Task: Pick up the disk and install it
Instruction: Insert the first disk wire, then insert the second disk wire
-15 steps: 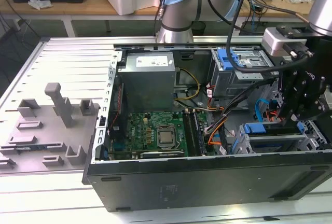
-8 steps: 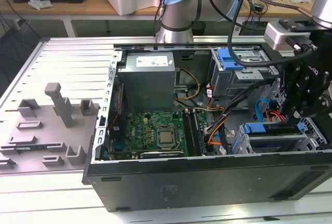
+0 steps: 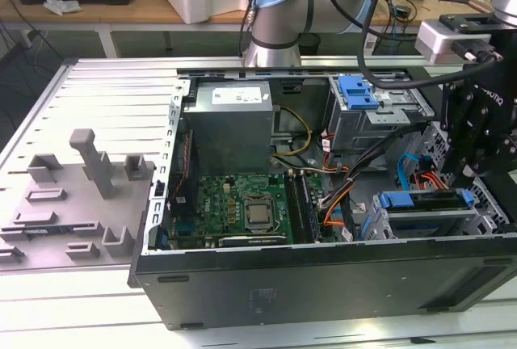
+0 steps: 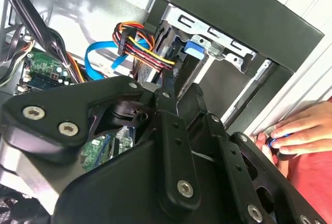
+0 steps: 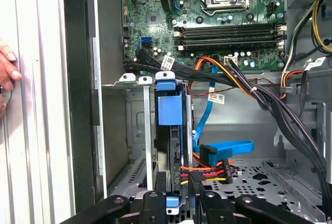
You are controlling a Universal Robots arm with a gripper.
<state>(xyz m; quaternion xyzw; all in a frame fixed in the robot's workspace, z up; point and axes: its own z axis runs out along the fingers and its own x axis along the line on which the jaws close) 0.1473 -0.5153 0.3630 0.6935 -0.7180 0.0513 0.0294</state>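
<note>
Ribbed white table [image 3: 73, 300] carries open black-walled computer case [image 3: 323, 284]. Gripper [image 5: 179, 203], black jointed metal, grip state indeterminate, directly above disk [image 5: 169, 115] with blue plastic handle seated in grey cage [image 5: 129, 130].

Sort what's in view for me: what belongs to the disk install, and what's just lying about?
Job: the disk, edge-on in the drive bay; the gripper, close to it.
Lying about: motherboard; blue bracket on the grey cage; grey fixture blocks outside the case; a person's hand.
</note>
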